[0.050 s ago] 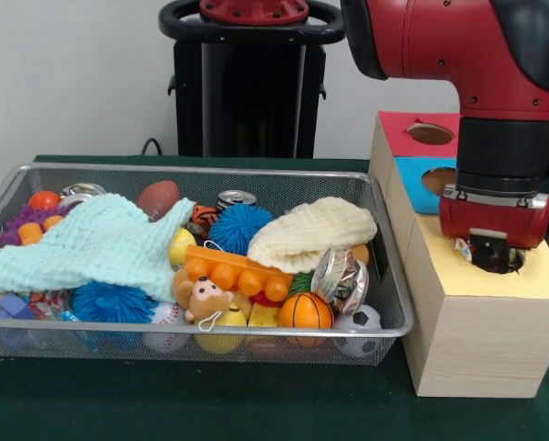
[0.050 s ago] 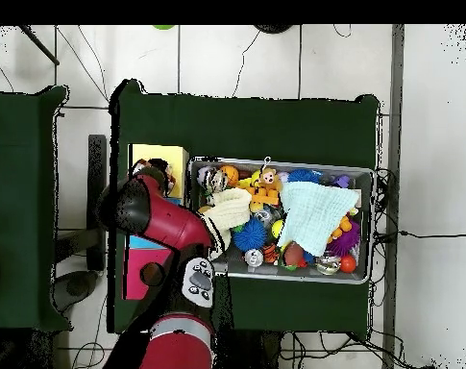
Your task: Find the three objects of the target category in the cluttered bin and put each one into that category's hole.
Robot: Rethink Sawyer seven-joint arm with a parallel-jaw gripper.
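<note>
From the front camera I see the arm (image 1: 476,55) reaching down over the wooden box (image 1: 481,312) that stands just beside the wire bin (image 1: 385,266). The gripper (image 1: 493,257) sits low in the hole (image 1: 522,262) of the box's yellow top section; its tip is sunk in the opening, so I cannot tell whether it is apart, together or clamped on anything. Behind the yellow part the box has a blue section with its own hole (image 1: 438,180), and a red section with another hole (image 1: 431,134).

The bin is full. A pale green cloth (image 1: 100,243) covers much of one half and a cream cloth (image 1: 311,234) lies across the other. Between them I see a blue spiky ball (image 1: 238,225), an orange block strip (image 1: 233,271) and a small teddy bear (image 1: 201,299). Along the near wall lie a little basketball (image 1: 306,310), a small soccer ball (image 1: 359,326), a crushed can (image 1: 339,280) and a second blue spiky ball (image 1: 109,303). A toy football (image 1: 158,197) sits by the far wall.

From the overhead camera the arm (image 2: 164,221) covers most of the box (image 2: 158,159), with parts of the yellow and red sections clear. The bin (image 2: 369,226) lies right beside it, both cloths (image 2: 318,213) on top of the clutter.
</note>
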